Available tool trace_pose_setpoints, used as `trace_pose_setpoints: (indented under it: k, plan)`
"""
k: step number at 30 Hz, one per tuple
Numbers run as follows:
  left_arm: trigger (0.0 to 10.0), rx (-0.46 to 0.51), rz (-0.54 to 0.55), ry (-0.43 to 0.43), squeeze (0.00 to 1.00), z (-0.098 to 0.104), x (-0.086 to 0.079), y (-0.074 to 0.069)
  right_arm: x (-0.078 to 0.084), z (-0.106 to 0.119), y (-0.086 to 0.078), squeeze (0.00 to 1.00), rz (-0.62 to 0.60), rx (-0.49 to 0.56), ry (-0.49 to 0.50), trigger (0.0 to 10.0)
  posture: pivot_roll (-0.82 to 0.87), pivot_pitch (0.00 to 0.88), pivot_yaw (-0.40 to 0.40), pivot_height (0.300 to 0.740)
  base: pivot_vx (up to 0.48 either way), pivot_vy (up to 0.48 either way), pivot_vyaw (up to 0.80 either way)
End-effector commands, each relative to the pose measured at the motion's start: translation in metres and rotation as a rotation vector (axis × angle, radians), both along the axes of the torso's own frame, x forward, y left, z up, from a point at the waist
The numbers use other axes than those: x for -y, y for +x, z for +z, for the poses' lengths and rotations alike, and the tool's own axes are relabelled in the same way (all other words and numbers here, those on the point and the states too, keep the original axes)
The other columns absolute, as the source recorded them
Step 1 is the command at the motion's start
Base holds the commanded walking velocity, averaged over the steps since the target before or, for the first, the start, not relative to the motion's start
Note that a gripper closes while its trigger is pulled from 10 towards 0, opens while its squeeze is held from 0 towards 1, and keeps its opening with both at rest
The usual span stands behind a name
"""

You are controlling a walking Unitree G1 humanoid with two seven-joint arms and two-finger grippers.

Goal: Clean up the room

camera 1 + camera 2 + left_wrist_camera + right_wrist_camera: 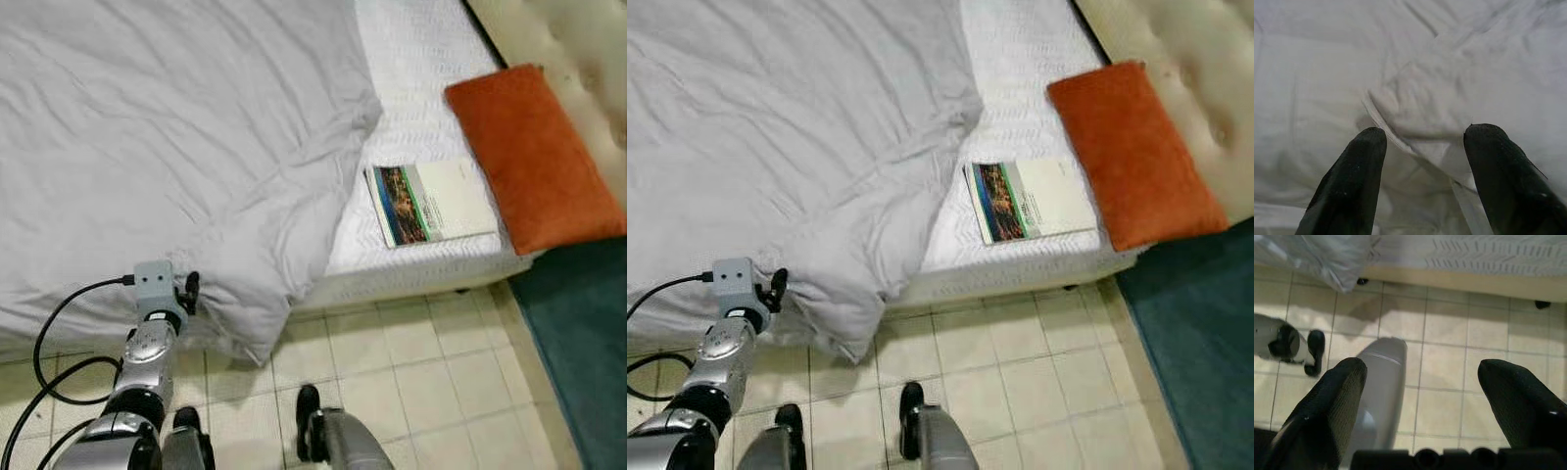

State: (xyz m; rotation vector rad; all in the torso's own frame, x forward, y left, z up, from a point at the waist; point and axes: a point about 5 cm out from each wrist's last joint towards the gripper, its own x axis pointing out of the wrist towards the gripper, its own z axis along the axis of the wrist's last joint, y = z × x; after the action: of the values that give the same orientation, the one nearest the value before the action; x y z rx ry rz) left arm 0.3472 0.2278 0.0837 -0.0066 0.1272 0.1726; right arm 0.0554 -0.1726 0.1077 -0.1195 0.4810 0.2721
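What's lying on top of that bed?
A rumpled grey duvet covers most of the bed. On the bare white part lie a book and an orange pillow. Anything beneath the duvet is hidden. The left tool points at the duvet's edge.

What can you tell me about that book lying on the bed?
The book is a thin paperback lying flat and closed on the bare white mattress, near its front edge. Its cover is mostly cream, with a colourful picture strip and a green stripe along the spine side. It sits between the rumpled grey blanket and the orange pillow, apparently touching neither. No gripper is near it.
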Motion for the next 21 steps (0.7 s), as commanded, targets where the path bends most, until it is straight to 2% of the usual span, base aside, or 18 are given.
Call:
trace_pose_setpoints:
  k: [1,3,4,5,6,7,9,10,14,15,17,18,19,20,21]
  plan:
    - [10.0,-0.009,0.042,-0.039,0.00,-0.007,-0.002,-0.004,0.007,0.004,-0.009,0.00,-0.007,-0.052,-0.023,10.0,-0.43,0.679,-0.278,0.740,0.000,0.000,0.00]
    - [10.0,0.001,0.055,-0.060,0.00,-0.006,-0.003,-0.004,0.007,0.006,-0.014,0.00,-0.010,-0.064,-0.026,10.0,-0.44,0.683,-0.283,0.740,0.000,0.000,0.00]
    - [10.0,0.008,0.070,-0.109,0.00,-0.006,-0.004,-0.004,0.008,0.009,-0.018,0.00,-0.013,-0.075,-0.029,10.0,-0.45,0.685,-0.287,0.740,0.000,0.000,0.00]
    - [10.0,0.016,0.113,-0.267,0.00,-0.008,-0.005,-0.003,0.009,0.013,-0.023,0.00,-0.014,-0.094,-0.036,10.0,-0.46,0.689,-0.293,0.740,0.000,0.000,0.00]
    - [10.0,0.016,0.113,-0.267,0.00,-0.008,-0.005,-0.003,0.009,0.013,-0.023,0.00,-0.014,-0.094,-0.036,10.0,-0.46,0.689,-0.293,0.740,0.000,0.000,0.00]
    - [10.0,0.029,0.155,-0.400,0.00,-0.010,-0.005,-0.003,0.009,0.016,-0.028,0.00,-0.011,-0.111,-0.043,10.0,-0.47,0.694,-0.301,0.740,0.000,0.000,0.00]
    - [10.0,0.045,0.179,-0.498,0.00,-0.010,-0.003,-0.001,0.009,0.019,-0.032,0.00,-0.010,-0.124,-0.048,10.0,-0.48,0.696,-0.303,0.740,0.000,0.000,0.00]
    - [10.0,0.044,0.185,-0.533,0.00,-0.010,-0.001,0.000,0.009,0.019,-0.034,0.00,-0.011,-0.129,-0.051,10.0,-0.48,0.698,-0.304,0.740,0.000,0.000,0.00]
    - [10.0,-0.036,0.179,-0.570,0.00,-0.018,0.010,-0.001,0.009,0.021,-0.040,0.00,-0.011,-0.149,-0.055,10.0,-0.49,0.700,-0.298,0.740,0.000,0.000,0.00]
    - [10.0,-0.036,0.179,-0.570,0.00,-0.018,0.010,-0.001,0.009,0.021,-0.040,0.00,-0.011,-0.149,-0.055,10.0,-0.49,0.700,-0.298,0.740,0.000,0.000,0.00]
    - [10.0,-0.038,0.164,-0.628,0.00,-0.019,0.016,0.001,0.008,0.021,-0.042,0.00,-0.012,-0.157,-0.056,10.0,-0.49,0.694,-0.294,0.740,0.000,0.000,0.00]
    - [6.5,-0.032,0.157,-0.651,0.00,-0.017,0.017,0.003,0.008,0.020,-0.043,0.00,-0.011,-0.159,-0.057,10.0,-0.49,0.694,-0.294,0.740,0.000,0.000,0.00]
    - [4.7,-0.027,0.151,-0.666,0.00,-0.015,0.017,0.004,0.008,0.021,-0.043,0.00,-0.009,-0.160,-0.060,10.0,-0.49,0.694,-0.294,0.740,0.000,0.000,0.00]
    - [4.7,-0.023,0.147,-0.675,0.00,-0.014,0.018,0.005,0.008,0.021,-0.044,0.00,-0.008,-0.160,-0.061,10.0,-0.49,0.694,-0.294,0.740,0.000,0.000,0.00]
    - [1.4,-0.016,0.146,-0.674,0.00,-0.011,0.017,0.007,0.008,0.021,-0.044,0.00,-0.008,-0.160,-0.063,10.0,-0.49,0.688,-0.292,0.740,0.000,0.000,0.00]
